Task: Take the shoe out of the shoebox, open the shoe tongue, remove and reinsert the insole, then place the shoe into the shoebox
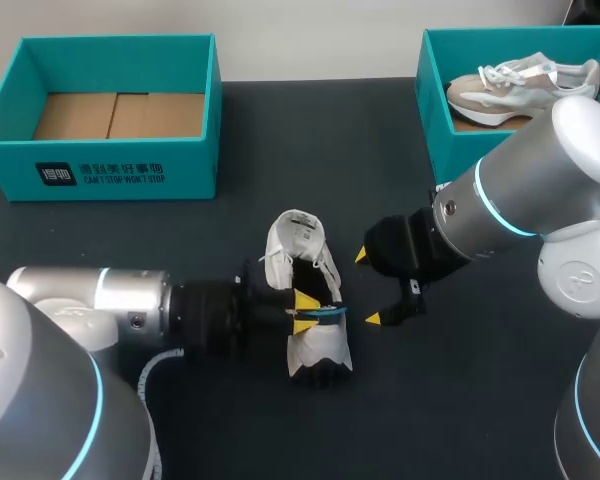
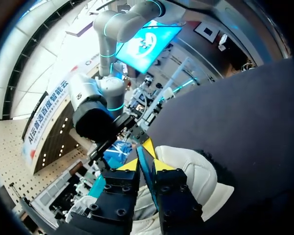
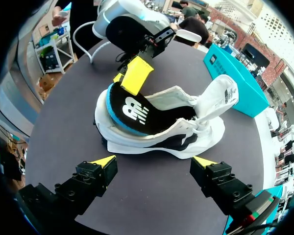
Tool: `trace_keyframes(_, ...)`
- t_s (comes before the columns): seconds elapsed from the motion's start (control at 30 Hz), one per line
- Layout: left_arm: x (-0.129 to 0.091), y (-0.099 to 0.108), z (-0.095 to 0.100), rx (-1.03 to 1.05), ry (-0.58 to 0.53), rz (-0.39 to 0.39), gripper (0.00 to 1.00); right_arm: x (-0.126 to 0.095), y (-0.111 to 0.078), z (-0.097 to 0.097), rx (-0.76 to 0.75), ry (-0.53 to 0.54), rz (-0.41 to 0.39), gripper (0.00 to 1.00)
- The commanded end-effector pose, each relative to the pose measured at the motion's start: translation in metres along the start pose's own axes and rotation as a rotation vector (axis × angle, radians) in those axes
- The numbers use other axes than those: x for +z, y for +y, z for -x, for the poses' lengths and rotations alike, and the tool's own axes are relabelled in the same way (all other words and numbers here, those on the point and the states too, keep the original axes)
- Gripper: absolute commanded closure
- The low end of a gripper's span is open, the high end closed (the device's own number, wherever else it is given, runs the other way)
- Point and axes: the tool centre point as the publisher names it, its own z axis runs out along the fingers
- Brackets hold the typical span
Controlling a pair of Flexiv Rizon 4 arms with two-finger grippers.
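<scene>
The left end effector is pinching shut on the insole protruding from the opening of the shoe, which is standing upright on the tabletop, while the right end effector is hovering wide open and empty beside the shoe, likely to steady it.

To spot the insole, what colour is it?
The insole is black with a blue edge; clearest in right wrist view.

A white sneaker lies on the dark table. The left gripper pinches its blue-edged insole. The right gripper hangs just beside, fingers spread. A beige sneaker sits in the right teal shoebox.
</scene>
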Motion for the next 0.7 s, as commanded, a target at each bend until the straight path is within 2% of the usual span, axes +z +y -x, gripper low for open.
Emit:
trace_keyframes(0.03, 0.006, 0.002, -0.002, -0.013, 0.034, -0.01, 1.0, 0.001, 0.0, -0.001, 0.0, -0.003, -0.001, 0.0)
trace_keyframes(0.3, 0.005, 0.006, -0.01, -0.032, 0.085, -0.012, 1.0, 0.001, 0.0, -0.001, 0.0, -0.003, -0.001, 0.0)
trace_keyframes(0.7, -0.001, 0.022, -0.025, -0.07, 0.101, 0.047, 1.0, 0.001, 0.0, -0.001, 0.0, -0.003, -0.001, 0.0)
